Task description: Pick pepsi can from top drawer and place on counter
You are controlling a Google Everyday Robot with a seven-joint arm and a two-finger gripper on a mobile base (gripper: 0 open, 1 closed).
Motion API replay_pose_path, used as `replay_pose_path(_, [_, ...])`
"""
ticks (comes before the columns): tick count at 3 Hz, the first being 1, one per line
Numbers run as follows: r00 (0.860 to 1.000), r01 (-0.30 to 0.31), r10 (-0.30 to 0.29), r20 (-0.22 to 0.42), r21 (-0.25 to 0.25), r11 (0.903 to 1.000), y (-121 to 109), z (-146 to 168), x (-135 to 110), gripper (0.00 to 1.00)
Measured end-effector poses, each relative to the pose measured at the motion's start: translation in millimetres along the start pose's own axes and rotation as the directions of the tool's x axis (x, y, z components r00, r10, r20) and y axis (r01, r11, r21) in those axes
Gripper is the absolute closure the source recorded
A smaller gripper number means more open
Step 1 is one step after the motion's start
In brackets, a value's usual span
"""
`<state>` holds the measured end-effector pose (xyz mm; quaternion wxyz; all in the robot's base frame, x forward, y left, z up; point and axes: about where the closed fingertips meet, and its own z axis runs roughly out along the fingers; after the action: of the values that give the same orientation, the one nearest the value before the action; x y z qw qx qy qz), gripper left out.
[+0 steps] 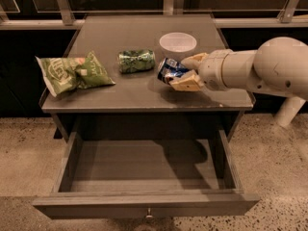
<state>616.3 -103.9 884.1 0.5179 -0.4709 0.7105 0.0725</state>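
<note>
The pepsi can (169,70) is dark blue with a silver end and lies tilted on its side between my gripper's fingers, low over the right middle of the counter (134,93). My gripper (185,71) reaches in from the right on a white arm and is opening around the can. The top drawer (144,170) is pulled fully open below the counter, and nothing shows inside it. Its small knob (148,214) is at the front panel's centre.
A green patterned can (137,61) lies on its side left of the pepsi can. A green chip bag (72,72) lies at the counter's left. A white round bowl (177,41) stands behind the gripper. Speckled floor surrounds the cabinet; railings run along the back.
</note>
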Motion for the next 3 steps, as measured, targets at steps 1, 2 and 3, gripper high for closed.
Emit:
replay_pose_path(1, [1.000,0.000,0.000,0.000,0.000,1.0000,0.0,0.0,0.0,0.35])
replay_pose_path(2, [1.000,0.000,0.000,0.000,0.000,1.0000,0.0,0.0,0.0,0.12])
replay_pose_path(3, [1.000,0.000,0.000,0.000,0.000,1.0000,0.0,0.0,0.0,0.00])
